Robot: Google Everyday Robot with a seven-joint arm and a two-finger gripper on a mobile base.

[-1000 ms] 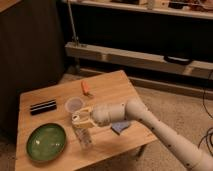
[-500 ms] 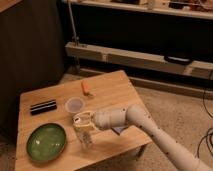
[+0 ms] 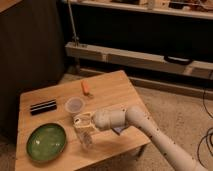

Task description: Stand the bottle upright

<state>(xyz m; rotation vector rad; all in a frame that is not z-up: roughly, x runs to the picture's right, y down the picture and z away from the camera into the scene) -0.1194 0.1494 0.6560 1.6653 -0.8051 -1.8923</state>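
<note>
The bottle [image 3: 86, 138] is small and clear. It stands roughly upright on the wooden table [image 3: 115, 90], near the front edge, to the right of the green plate. My gripper [image 3: 83, 123] comes in from the right and is right on the bottle's upper part, closed around it. The white arm [image 3: 145, 125] stretches from the lower right across the table's front right corner. The bottle's top is hidden by the gripper.
A translucent whitish cup [image 3: 75, 105] stands just behind the gripper. A green plate [image 3: 46, 141] lies at the front left. A black flat object [image 3: 43, 106] lies at the left and a small orange object [image 3: 86, 87] towards the back. Something blue [image 3: 119, 130] lies under the arm.
The arm has dropped slightly and the wrist has shifted a little. The bottle stays at the same spot beside the plate, under the gripper.
</note>
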